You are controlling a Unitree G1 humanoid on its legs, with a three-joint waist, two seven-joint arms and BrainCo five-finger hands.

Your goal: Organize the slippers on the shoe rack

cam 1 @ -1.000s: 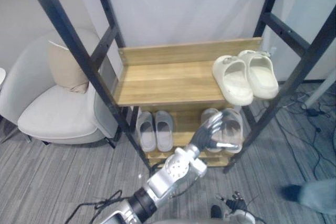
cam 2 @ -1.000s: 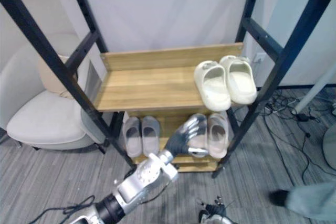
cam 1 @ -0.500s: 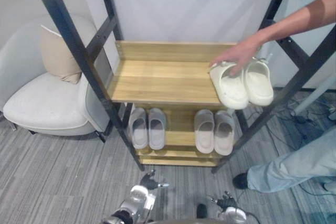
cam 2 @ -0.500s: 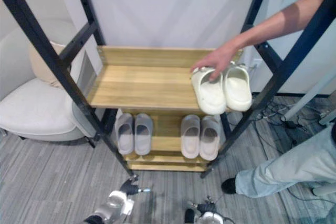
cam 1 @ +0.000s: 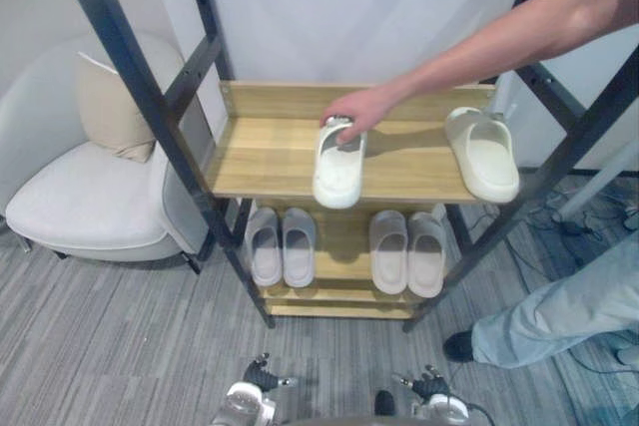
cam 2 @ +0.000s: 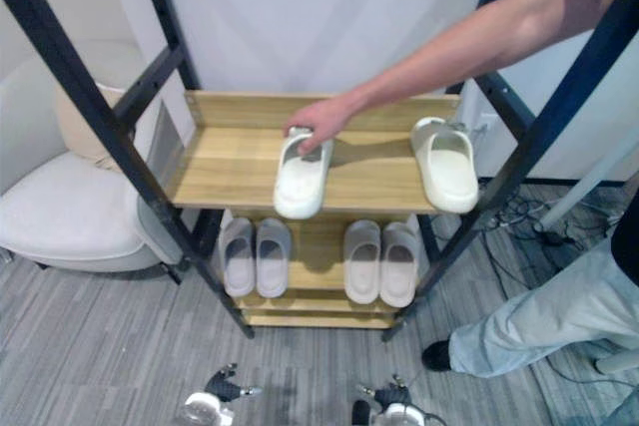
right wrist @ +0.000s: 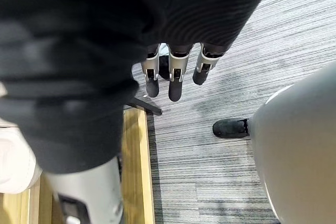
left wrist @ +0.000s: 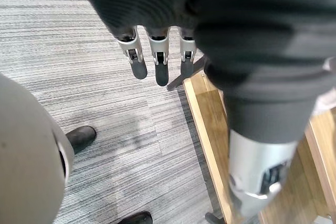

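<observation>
Low at the bottom edge of the head views, the left hand [left wrist: 160, 64] and the right hand [right wrist: 175, 80] hang above the grey carpet [cam 1: 120, 326]. Each has its fingers straight and loosely spread, gripping and touching nothing. Past them stands the shoe rack [cam 1: 280, 162], its lower shelf carrying two pairs of grey slippers [cam 1: 283, 246] side by side. On the upper shelf, at mid-frame, a person's hand [cam 1: 351, 107] lies over the toe end of one cream slipper [cam 1: 339, 167], whose heel reaches the front edge. The second cream slipper [cam 1: 482, 152] lies well apart at the right end.
</observation>
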